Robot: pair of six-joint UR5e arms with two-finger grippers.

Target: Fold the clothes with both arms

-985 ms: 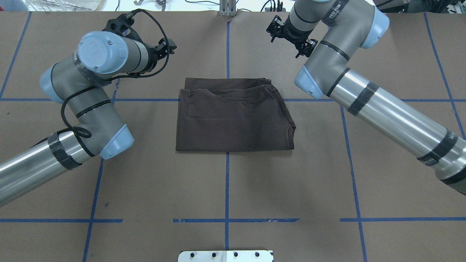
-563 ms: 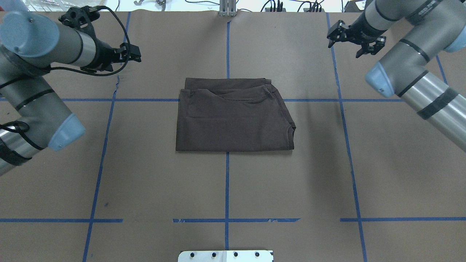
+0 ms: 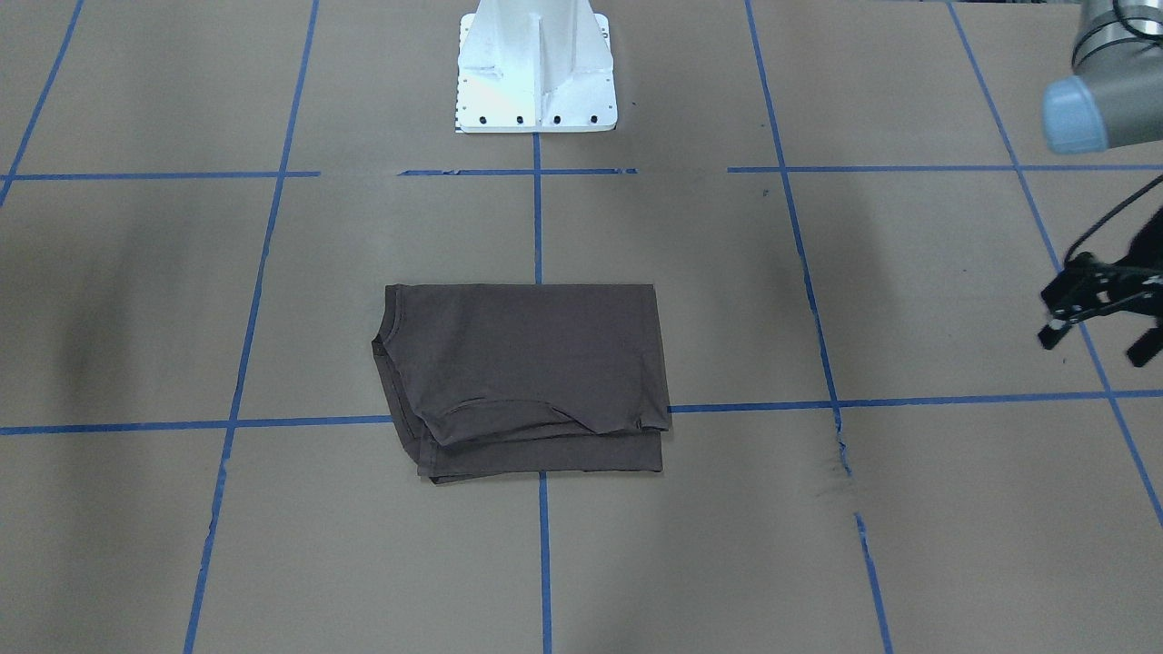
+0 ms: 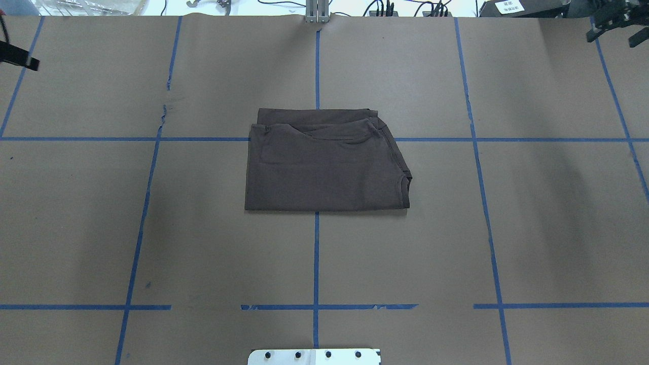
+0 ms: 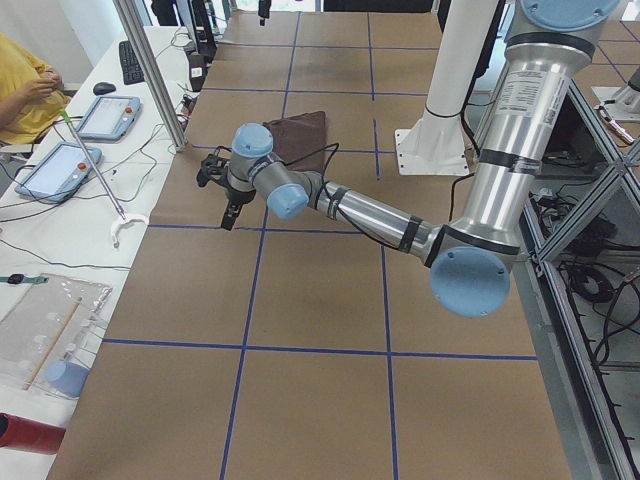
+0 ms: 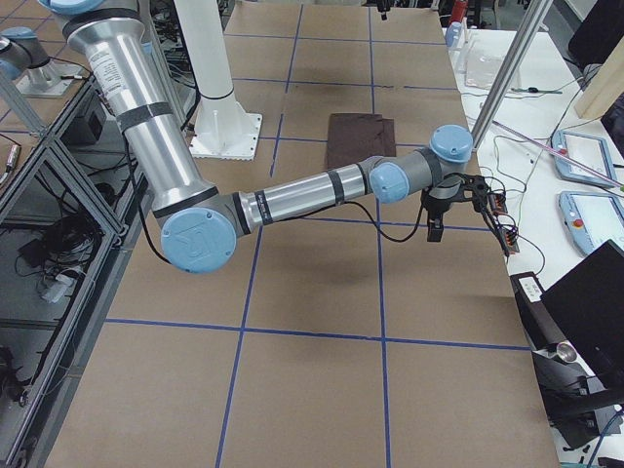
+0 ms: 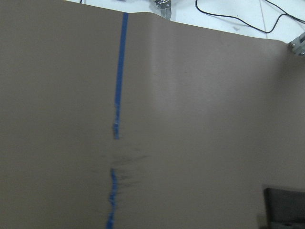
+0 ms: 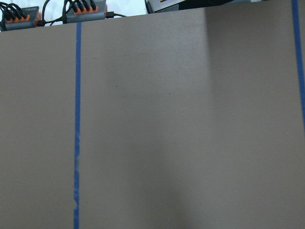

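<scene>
The dark brown T-shirt lies folded into a flat rectangle at the middle of the table, its collar edge toward the overhead view's top; it also shows in the front view and, small, in the side views. My left gripper hangs open and empty far off to the shirt's side; in the overhead view only one of its fingertips shows at the left edge. My right gripper is open and empty over the far right corner. A corner of the shirt shows in the left wrist view.
Brown paper with a grid of blue tape covers the table; one tape line is torn. The white base pedestal stands at the robot's side. Beyond the far edge are cables, tablets, a metal post and a seated person.
Both arms have swung outward from beside the shirt toward the table's far corners, almost leaving the overhead view. Both grippers stayed open. The shirt has not moved.
</scene>
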